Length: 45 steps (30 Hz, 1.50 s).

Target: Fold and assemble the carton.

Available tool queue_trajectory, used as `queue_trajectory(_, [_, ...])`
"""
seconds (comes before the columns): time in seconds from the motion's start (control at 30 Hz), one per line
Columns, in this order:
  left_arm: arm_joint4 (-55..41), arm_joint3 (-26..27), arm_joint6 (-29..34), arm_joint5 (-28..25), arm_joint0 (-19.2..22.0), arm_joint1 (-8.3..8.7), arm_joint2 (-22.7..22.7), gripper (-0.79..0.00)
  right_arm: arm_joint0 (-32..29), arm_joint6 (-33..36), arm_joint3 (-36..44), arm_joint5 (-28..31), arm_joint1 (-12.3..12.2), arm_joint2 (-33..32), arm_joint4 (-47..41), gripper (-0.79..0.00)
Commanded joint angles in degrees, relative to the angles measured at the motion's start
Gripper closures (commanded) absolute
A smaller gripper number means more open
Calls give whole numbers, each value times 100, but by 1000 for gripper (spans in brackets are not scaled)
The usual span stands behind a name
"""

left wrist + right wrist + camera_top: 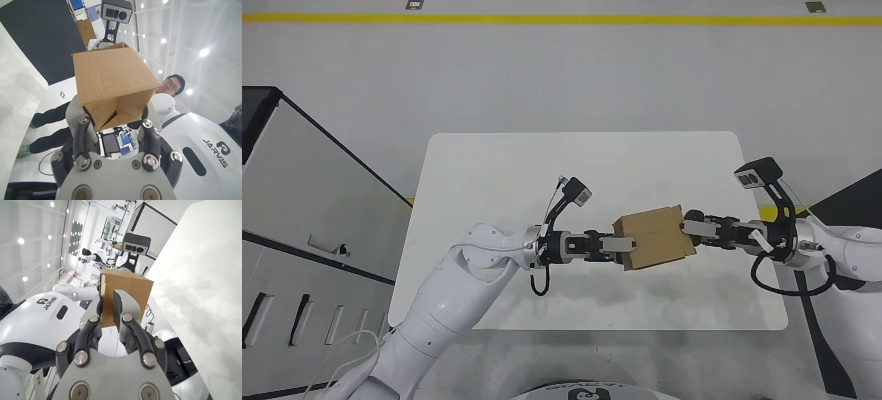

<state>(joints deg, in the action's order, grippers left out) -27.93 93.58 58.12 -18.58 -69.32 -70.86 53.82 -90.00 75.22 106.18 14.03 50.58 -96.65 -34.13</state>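
Top view: the carton (653, 237) sits right of centre in the frame, over the white surface (542, 180). The left fingers (614, 243) grasp its left end and the right fingers (697, 228) its right end. If the arms pull or twist unevenly, the cardboard could tear or slip from one hold.

Left wrist view: the left fingers (72, 111) are clamped across the carton's near end, where inward-folded flaps look loose. Too hard a squeeze would likely crush that end.

Right wrist view: the right fingers (117, 308) pinch one thin wall edge of the carton. So shallow a bite may let go or crease the panel.
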Motion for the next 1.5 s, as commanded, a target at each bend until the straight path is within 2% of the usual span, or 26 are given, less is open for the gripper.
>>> queue_trajectory(0.0, [-2, -3, 0, 0, 3, 1, -2, 0, -1, -6, -12, -8, -2, -6, 9, -74])
queue_trajectory(0.63, [-21, -100, -40, -8, 81, -9, -49, 0, 113, 7, -65, -30, -8, 118, -15, -114])
queue_trajectory(0.7, [-41, -116, -43, -22, 86, -10, -44, 0, 121, 1, -84, -33, -8, 126, -27, -157])
queue_trajectory(0.73, [-44, -125, -38, -27, 88, -9, -42, 0, 124, 2, -93, -30, -8, 125, -32, -225])
queue_trajectory(0.77, [-57, -133, -42, -37, 87, -9, -38, 0, 127, 7, -102, -24, -8, 124, -44, -249])
queue_trajectory(0.9, [-83, -149, -37, -61, 84, -8, -29, 0, 126, -3, -133, -2, -9, 105, -103, -274])
queue_trajectory(1.03, [-109, -159, -33, -63, 80, -6, -22, 0, 116, -33, -138, 32, -6, 98, -158, -249])
queue_trajectory(1.2, [-156, -186, -30, -76, 77, -3, 3, 0, 107, -95, -167, 62, -2, 31, -307, -179])
queue_trajectory(1.3, [-196, -205, -30, -101, 71, 0, 27, 0, 73, -106, -209, 80, -3, -70, -425, 0])
queue_trajectory(1.47, [-208, -208, -20, -82, 76, 2, 32, 0, 11, -134, -246, 82, -4, -156, -454, 0])
